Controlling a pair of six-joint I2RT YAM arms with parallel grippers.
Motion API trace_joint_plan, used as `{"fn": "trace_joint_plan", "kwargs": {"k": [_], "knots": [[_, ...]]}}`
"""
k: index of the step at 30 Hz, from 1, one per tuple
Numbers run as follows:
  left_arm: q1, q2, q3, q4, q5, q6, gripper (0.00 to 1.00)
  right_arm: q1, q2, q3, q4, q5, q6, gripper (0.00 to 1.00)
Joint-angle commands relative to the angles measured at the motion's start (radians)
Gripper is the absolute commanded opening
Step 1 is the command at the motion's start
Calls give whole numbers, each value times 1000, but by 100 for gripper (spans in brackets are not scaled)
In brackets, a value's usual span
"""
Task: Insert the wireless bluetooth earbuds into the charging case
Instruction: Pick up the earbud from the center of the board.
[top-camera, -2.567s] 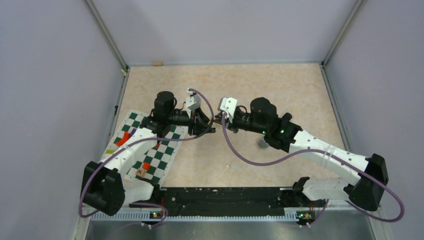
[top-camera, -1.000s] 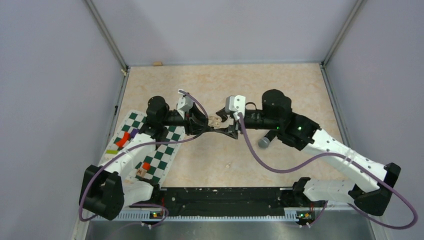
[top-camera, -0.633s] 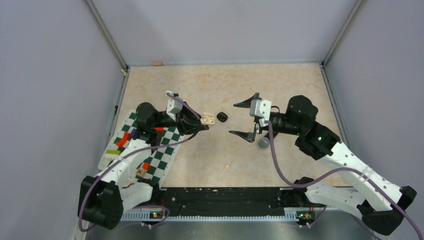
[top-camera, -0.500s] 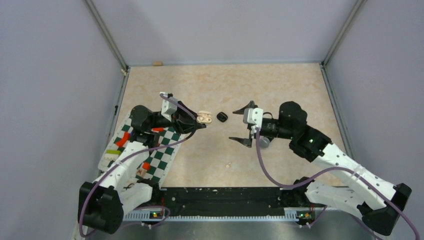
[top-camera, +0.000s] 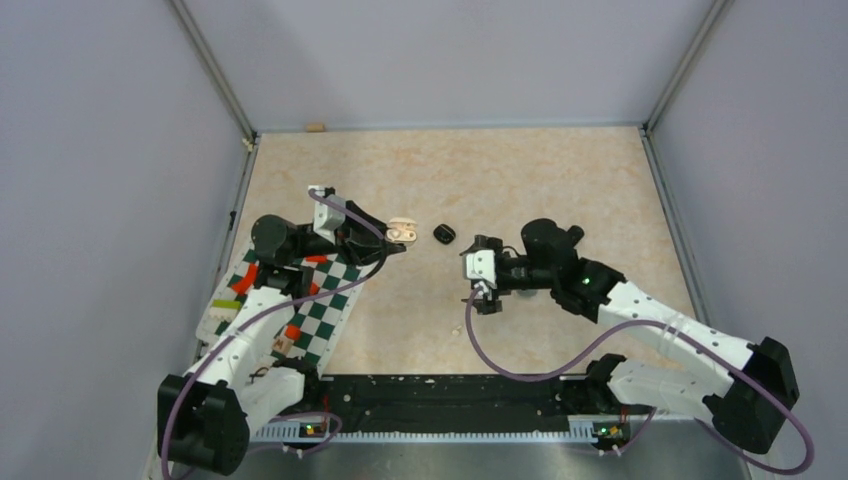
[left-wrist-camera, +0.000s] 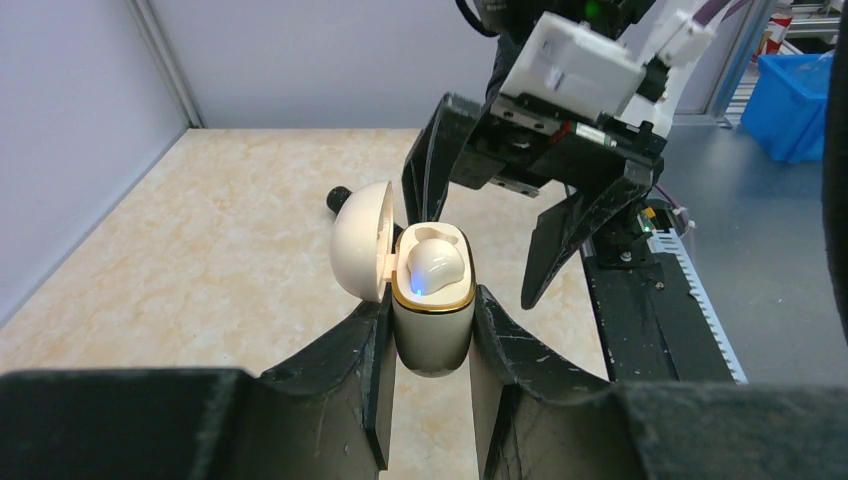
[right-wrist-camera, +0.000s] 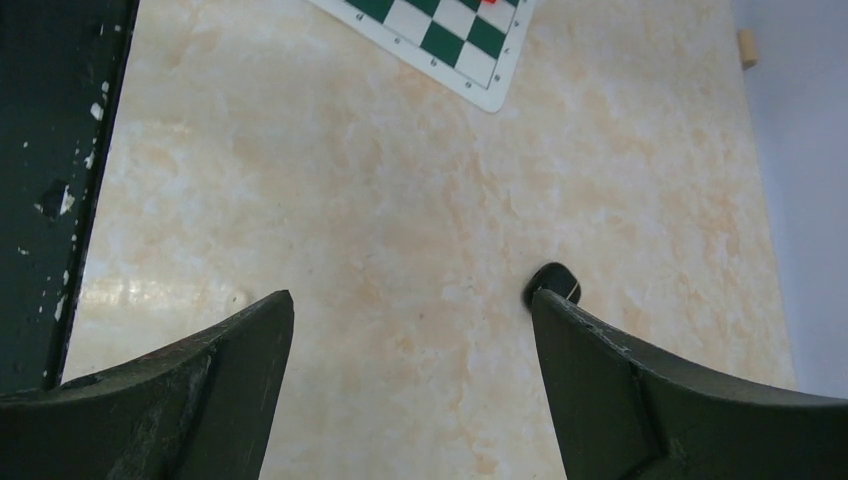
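A glossy white earbud sits in the well of a cream, gold-rimmed plastic charging case, with a small blue light glowing at the earbud's lower edge. The case stands upright, and its domed lid is swung open to one side on its hinge. The left gripper is clamped on the case body, one black finger pressed against each flank, and holds it above the beige marbled tabletop.

Just beyond the lid, a small black rounded item lies on the tabletop; it is too small to tell what it is. The right gripper hangs near it, facing the case, with its two black fingers spread wide and nothing between them.

Under the left arm lies a green-and-white checkered mat, with a few small coloured pieces on it. A small tan block rests at the table's far edge.
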Motion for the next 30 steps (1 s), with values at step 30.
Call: {"fn": "trace_joint_plan", "kwargs": {"k": [30], "knots": [[73,-58,4,-136,-11,90,10,251,353,-166,210,180,-143,52]]}}
